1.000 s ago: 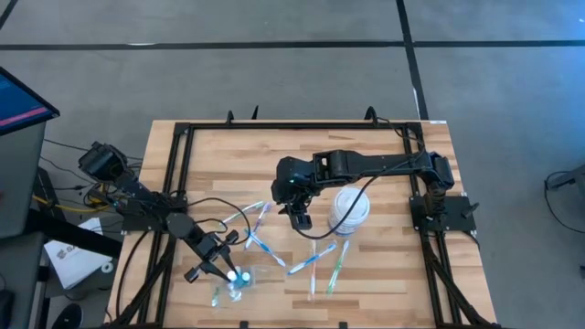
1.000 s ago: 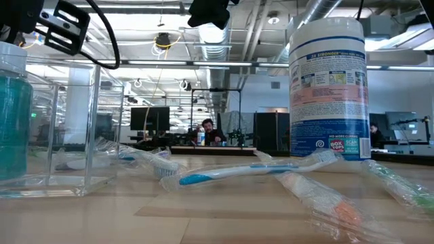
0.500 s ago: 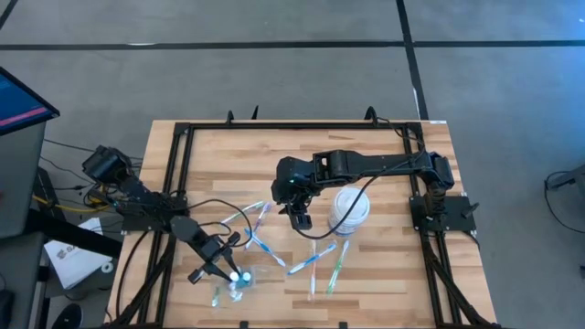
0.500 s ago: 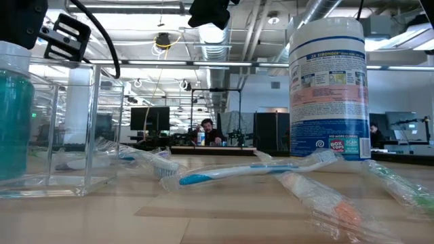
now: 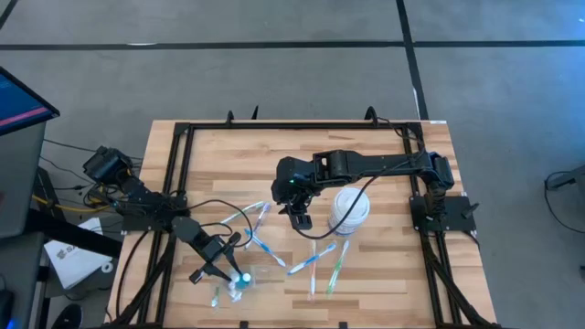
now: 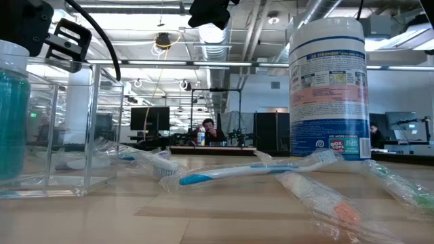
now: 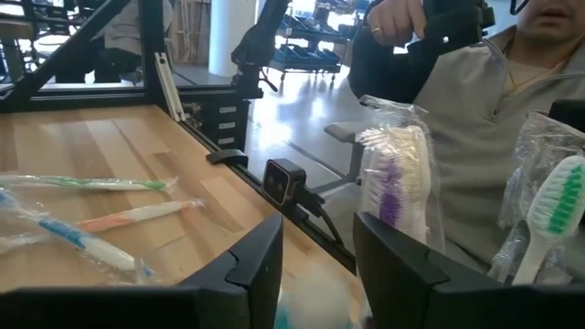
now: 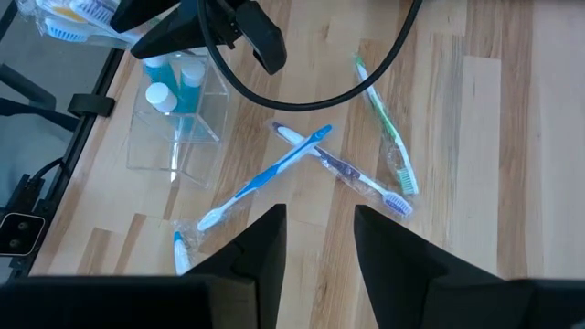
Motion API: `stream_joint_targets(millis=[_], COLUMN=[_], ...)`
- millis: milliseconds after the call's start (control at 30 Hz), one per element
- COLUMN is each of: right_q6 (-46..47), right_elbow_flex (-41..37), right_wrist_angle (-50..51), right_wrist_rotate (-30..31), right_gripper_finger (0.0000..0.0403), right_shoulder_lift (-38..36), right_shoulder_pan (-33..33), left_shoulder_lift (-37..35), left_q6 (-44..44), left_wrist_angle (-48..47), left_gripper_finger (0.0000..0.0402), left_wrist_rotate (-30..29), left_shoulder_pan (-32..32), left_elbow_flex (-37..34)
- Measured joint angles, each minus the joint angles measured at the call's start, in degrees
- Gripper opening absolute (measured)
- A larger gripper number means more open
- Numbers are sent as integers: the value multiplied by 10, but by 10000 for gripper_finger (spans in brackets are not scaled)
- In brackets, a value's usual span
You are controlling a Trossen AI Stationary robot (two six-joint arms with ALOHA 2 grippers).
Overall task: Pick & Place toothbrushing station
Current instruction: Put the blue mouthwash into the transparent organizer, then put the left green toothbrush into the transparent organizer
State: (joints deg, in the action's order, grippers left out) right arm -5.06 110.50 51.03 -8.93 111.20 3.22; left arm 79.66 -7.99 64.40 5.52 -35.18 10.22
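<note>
Several slim, plastic-wrapped toothbrushes point(image 5: 306, 262) lie scattered on the table; both hands' fingers stand apart, holding nothing.

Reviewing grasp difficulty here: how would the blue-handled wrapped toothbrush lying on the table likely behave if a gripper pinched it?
The blue toothbrush looks slim and light, probably stiff. Its clear wrapper could make it slippery. Lying flat across another toothbrush, it might pivot or drag that one.

One camera hangs overhead, staring straight down on the whole wooden table point(image 5: 384, 274). Another sits at table-top height, level, facing a white wipes canister point(image 6: 329, 88) — office beyond. Each wrist camera peers past its own fingers; the right one and the overhead share the clear box point(image 8: 174, 128) and crossed toothbrushes point(image 8: 274, 174)
</note>
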Motion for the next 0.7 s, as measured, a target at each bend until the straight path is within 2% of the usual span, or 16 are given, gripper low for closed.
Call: stream_joint_targets(millis=[500,700], right_q6=[0,0], right_elbow_flex=[0,0], right_wrist_angle=[5,9], right_wrist_rotate=[0,0], right_gripper_finger=[122,122], right_shoulder_lift=[0,0], right_shoulder_pan=[0,0], left_shoulder_lift=[0,0], left_q6=[5,6], left_wrist_angle=[1,1], left_gripper_finger=[134,130], left_wrist_rotate=[-2,-74], left_shoulder_pan=[0,0], left_elbow_flex=[0,0])
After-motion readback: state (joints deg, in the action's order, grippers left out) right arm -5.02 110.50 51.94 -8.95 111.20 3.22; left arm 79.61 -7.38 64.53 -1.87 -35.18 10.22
